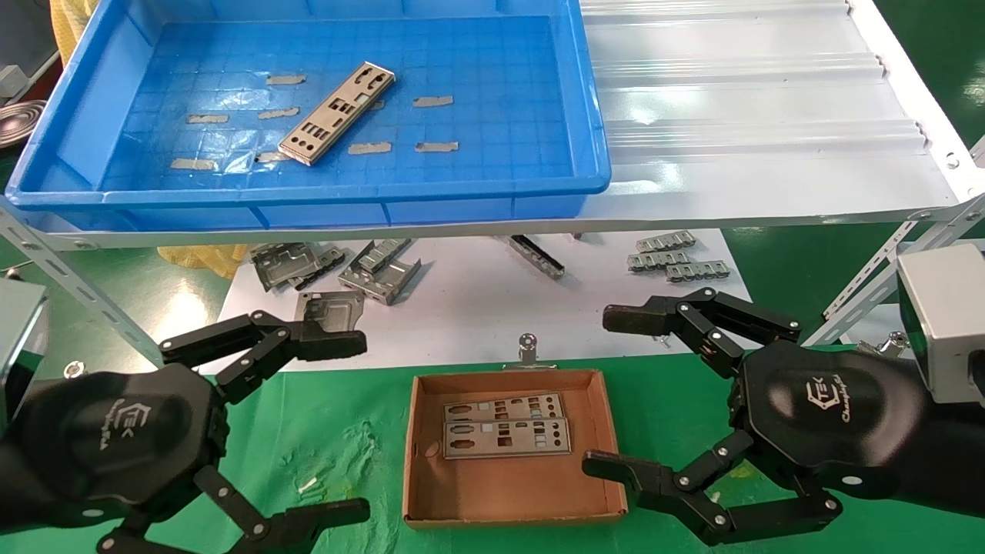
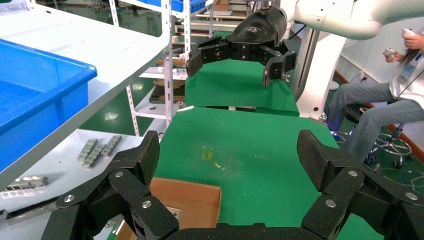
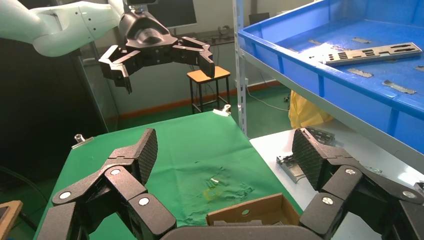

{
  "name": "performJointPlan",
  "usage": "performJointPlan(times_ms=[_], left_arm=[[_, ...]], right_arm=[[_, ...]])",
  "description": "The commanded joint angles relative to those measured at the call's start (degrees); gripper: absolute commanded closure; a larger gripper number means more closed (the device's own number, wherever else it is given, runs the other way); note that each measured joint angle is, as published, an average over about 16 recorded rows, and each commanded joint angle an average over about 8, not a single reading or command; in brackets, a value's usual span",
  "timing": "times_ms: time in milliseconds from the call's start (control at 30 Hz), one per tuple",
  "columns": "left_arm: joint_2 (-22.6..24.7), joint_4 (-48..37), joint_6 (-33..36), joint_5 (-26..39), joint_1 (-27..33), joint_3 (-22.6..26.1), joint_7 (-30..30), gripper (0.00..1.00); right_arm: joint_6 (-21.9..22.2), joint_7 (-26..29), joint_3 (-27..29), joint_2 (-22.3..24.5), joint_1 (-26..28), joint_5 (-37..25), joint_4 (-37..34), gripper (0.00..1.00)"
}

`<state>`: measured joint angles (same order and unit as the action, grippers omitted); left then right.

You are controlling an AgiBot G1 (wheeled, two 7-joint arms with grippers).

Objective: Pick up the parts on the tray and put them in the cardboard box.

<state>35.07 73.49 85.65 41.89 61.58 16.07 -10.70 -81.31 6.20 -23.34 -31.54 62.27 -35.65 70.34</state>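
Note:
One silver part [image 1: 337, 114] lies slantwise on the floor of the blue tray [image 1: 308, 192] on the upper shelf; the right wrist view shows this part [image 3: 375, 52] in the tray [image 3: 310, 60] too. Two more parts [image 1: 504, 408] [image 1: 508, 440] lie flat in the cardboard box [image 1: 412, 454] on the green cloth. My left gripper [image 1: 354, 427] hovers open just left of the box, nothing between its fingers [image 2: 150, 150]. My right gripper [image 1: 608, 391] hovers open at the box's right side, also empty [image 3: 225, 155].
Bent grey brackets [image 1: 338, 269] and ridged connector strips [image 1: 677, 258] lie on the white sheet under the shelf. A white ribbed panel [image 1: 754, 100] sits right of the tray. Slanted shelf struts [image 1: 69, 285] [image 1: 869, 277] flank the work area. A metal clip [image 1: 528, 350] stands behind the box.

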Motion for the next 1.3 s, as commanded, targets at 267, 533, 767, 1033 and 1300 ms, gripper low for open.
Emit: performJointPlan(times_ms=[267,533,767,1033,1300], left_arm=[[0.0,0.0,0.0,0.0,0.0,0.0,0.0,0.0],[0.0,0.0,0.0,0.0,0.0,0.0,0.0,0.0],[0.0,0.0,0.0,0.0,0.0,0.0,0.0,0.0],[0.0,0.0,0.0,0.0,0.0,0.0,0.0,0.0],[0.0,0.0,0.0,0.0,0.0,0.0,0.0,0.0]], right_arm=[[0.0,0.0,0.0,0.0,0.0,0.0,0.0,0.0],[0.0,0.0,0.0,0.0,0.0,0.0,0.0,0.0],[0.0,0.0,0.0,0.0,0.0,0.0,0.0,0.0],[0.0,0.0,0.0,0.0,0.0,0.0,0.0,0.0],[0.0,0.0,0.0,0.0,0.0,0.0,0.0,0.0]])
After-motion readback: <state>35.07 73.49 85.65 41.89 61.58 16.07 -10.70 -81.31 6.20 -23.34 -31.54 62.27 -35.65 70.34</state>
